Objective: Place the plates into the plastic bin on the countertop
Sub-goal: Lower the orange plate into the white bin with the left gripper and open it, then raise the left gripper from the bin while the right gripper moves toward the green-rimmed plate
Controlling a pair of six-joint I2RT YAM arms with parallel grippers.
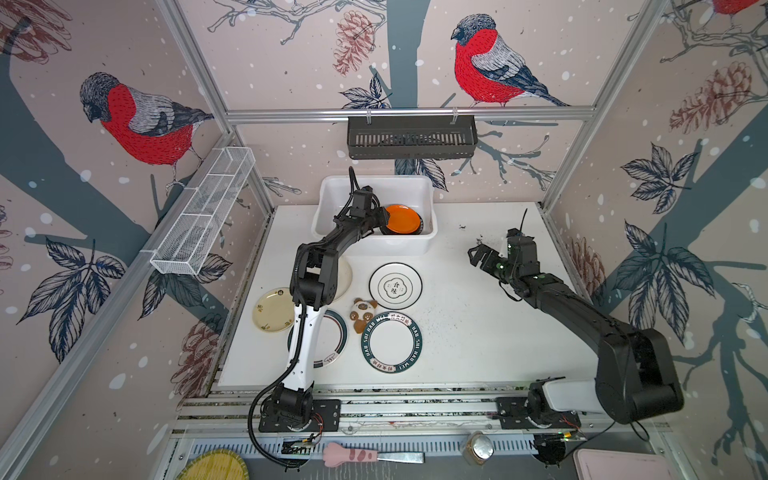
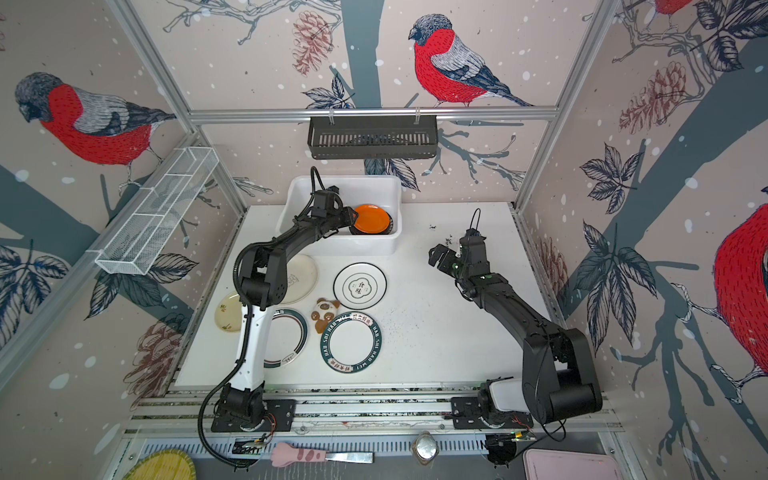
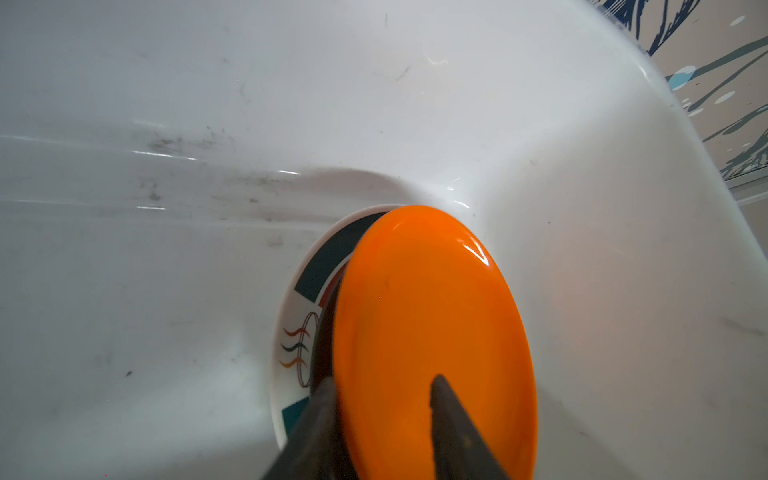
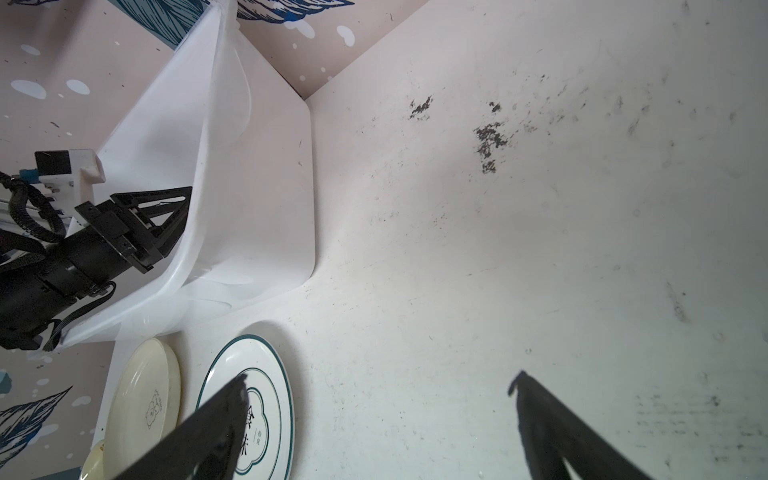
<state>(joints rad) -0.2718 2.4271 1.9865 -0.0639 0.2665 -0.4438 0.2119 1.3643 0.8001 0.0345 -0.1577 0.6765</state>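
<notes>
Left wrist view put the left jaws parted astride the rim of the orange plate (image 3: 432, 324), one finger at its edge and one over its glossy face; contact could not be judged. That plate lay on a teal-banded plate (image 3: 301, 328) with coloured wave marks, in a corner of the plastic bin (image 3: 374, 104). Both top views gave only a dark edge under the orange plate (image 1: 401, 219) and placed the bin (image 1: 332, 193) at the back of the desk (image 1: 498, 340). Right wrist view had the right jaws spread wide and empty above the speckled desk, well apart from the bin. It showed the bin's outer wall (image 4: 257, 187) from the side and a print on a large cream plate (image 4: 143, 399); a top view had that cream plate (image 1: 347, 278) half covered by the left arm. On the desk in front of the bin lay a ringed white plate (image 1: 395, 286), a lettered green-rimmed plate (image 1: 391, 341), a small cream plate (image 1: 272, 311), a banded plate (image 1: 332, 336) partly under the left arm, and a panda toy (image 1: 363, 313).
</notes>
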